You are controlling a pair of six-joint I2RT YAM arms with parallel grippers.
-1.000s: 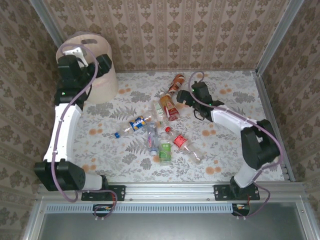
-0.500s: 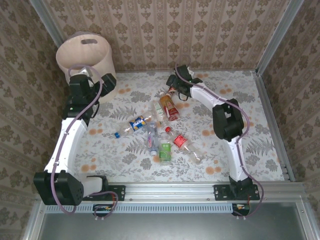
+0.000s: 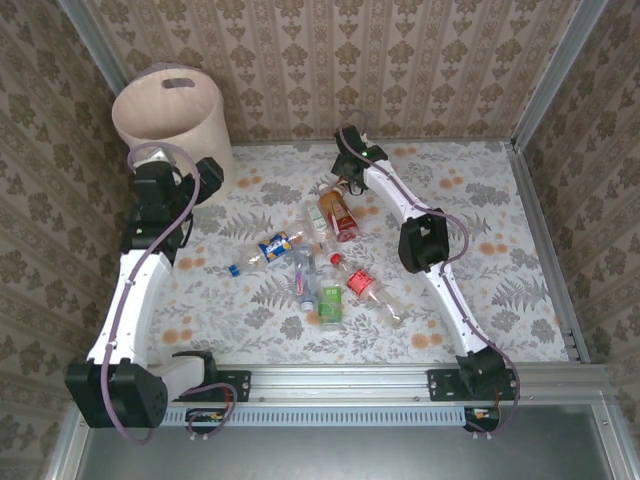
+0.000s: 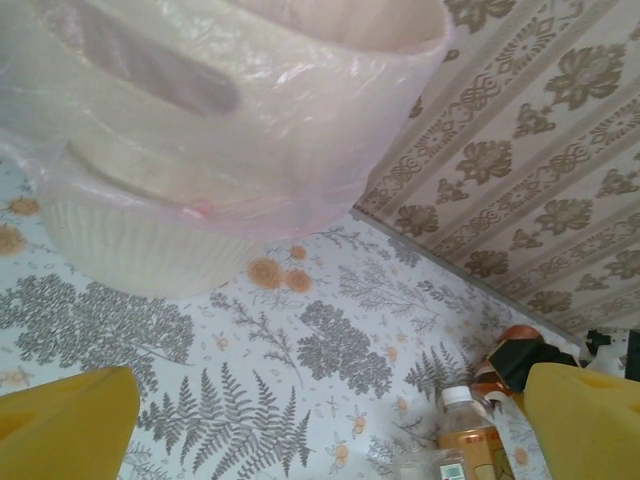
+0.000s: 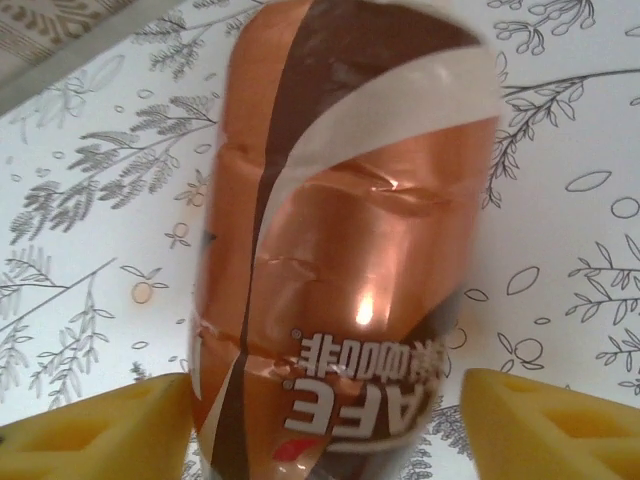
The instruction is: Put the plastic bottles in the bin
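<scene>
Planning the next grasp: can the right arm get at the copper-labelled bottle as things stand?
Likely yes. The right gripper is open, with the copper-labelled bottle lying between its fingers, and nothing else sits between them.

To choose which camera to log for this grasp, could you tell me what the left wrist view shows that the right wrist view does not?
Left wrist view: the bin with its clear liner, the patterned wall, and a white-capped bottle beyond the left gripper, jaws wide apart and empty. Right wrist view: a copper-labelled bottle close up, flanked by the right gripper; contact is unclear. Both: the floral table cover and yellow fingertips.
</scene>
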